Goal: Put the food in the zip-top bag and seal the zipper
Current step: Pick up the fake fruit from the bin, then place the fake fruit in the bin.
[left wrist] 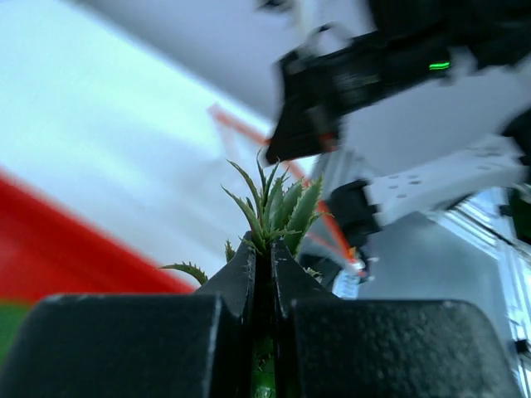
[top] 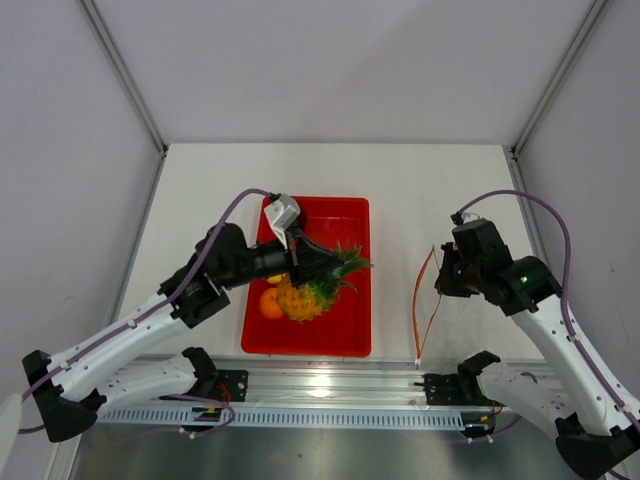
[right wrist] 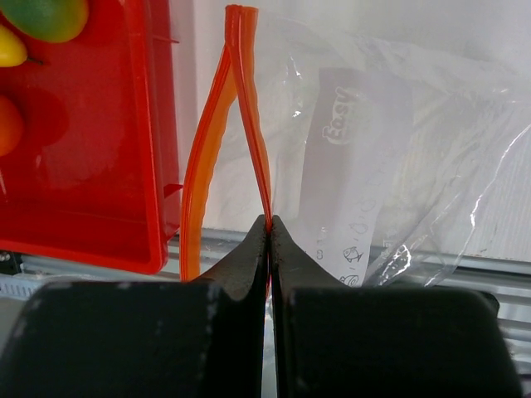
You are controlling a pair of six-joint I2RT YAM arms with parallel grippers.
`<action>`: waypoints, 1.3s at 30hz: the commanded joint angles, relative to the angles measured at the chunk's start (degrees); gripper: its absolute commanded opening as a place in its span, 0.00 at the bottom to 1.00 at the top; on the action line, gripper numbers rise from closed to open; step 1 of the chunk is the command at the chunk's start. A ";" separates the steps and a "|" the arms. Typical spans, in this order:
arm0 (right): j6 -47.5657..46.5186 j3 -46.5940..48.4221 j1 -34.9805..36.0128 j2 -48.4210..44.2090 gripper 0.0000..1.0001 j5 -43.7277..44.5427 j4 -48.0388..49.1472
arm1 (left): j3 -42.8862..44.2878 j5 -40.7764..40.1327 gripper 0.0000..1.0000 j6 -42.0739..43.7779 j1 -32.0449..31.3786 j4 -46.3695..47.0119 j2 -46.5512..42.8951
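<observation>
Top external view, left hand point(top: 320, 264) clamped shut on pineapple point(top: 304, 298) crown, over red tray point(top: 350, 215), at 9 o'clock of zip-top bag point(right wrist: 415, 124), right hand point(right wrist: 268, 224) pinched tight on zipper point(right wrist: 239, 33).

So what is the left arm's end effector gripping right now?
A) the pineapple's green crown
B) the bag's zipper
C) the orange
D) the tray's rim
A: the left end effector is shut on the crown of the pineapple, while the zipper is pinched by the right end effector.
</observation>
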 commanded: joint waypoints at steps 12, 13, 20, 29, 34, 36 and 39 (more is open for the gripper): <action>4.06 -0.56 0.64 -0.71 0.00 -13.88 5.00 | -14.54 15.86 0.01 -19.87 -5.33 78.92 8.42; 4.32 -1.25 0.73 -0.71 0.00 -16.06 5.36 | -13.67 16.73 0.00 -23.28 -5.33 86.00 12.71; 7.49 -2.15 1.08 -0.88 0.00 -24.34 8.26 | -5.75 19.99 0.01 -28.68 -7.17 97.06 25.75; 8.72 -1.96 1.26 -0.36 0.00 -27.60 8.26 | 1.27 21.40 0.01 -27.44 -9.29 97.06 29.89; 8.81 -2.67 1.35 -0.71 0.00 -27.34 8.26 | 1.90 22.45 0.01 -28.85 -9.29 96.97 29.81; 8.63 -2.58 1.52 -0.88 0.00 -25.24 7.56 | -1.42 21.32 0.00 -27.54 -8.76 96.54 28.06; 7.67 -2.32 1.61 -0.71 0.00 -22.16 6.33 | -11.25 17.37 0.01 -24.47 -6.48 91.11 22.35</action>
